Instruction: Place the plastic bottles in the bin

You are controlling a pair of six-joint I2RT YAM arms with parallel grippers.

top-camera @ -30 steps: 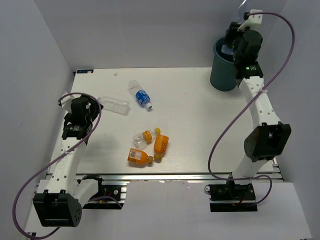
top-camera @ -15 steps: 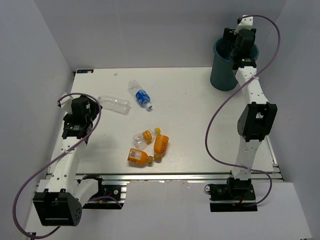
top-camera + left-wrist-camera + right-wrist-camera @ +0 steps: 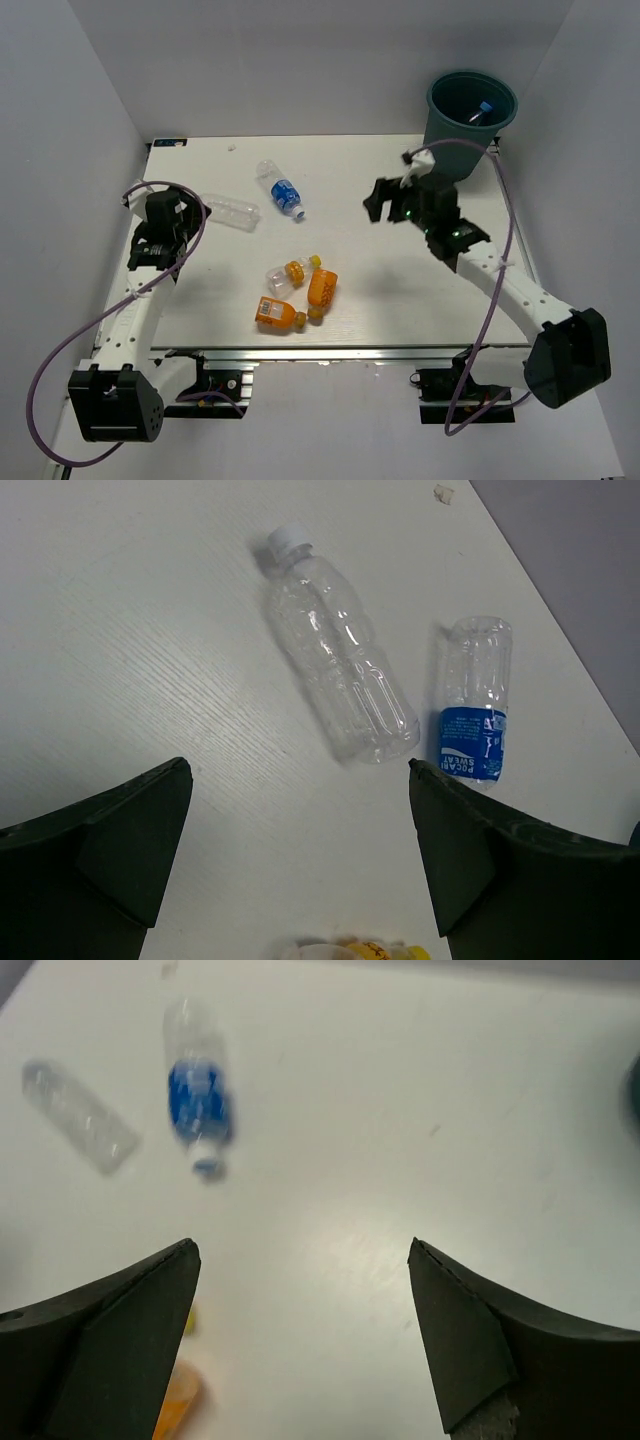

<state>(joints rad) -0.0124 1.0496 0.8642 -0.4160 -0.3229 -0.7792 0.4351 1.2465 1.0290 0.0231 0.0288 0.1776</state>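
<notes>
The dark teal bin (image 3: 444,135) stands at the table's far right corner, and a clear bottle with a blue cap (image 3: 483,108) lies inside it. On the table lie a plain clear bottle (image 3: 228,210) (image 3: 340,660), a blue-labelled bottle (image 3: 281,190) (image 3: 475,715) (image 3: 198,1100), and two orange bottles and a clear orange-labelled one with yellow caps (image 3: 290,272) (image 3: 322,288) (image 3: 277,315) clustered near the front. My left gripper (image 3: 172,208) (image 3: 298,768) is open and empty just left of the plain clear bottle. Above the table's middle right my right gripper (image 3: 378,203) (image 3: 302,1245) hangs open and empty, facing left.
A small white scrap (image 3: 231,148) lies near the table's back edge. White walls close in the table on the left, back and right. The right arm's purple cable (image 3: 500,200) loops in front of the bin.
My right gripper was over the bin, opened, and has swung down and left to the table's middle right. A blue-capped bottle now lies in the bin. The left arm barely moved.
</notes>
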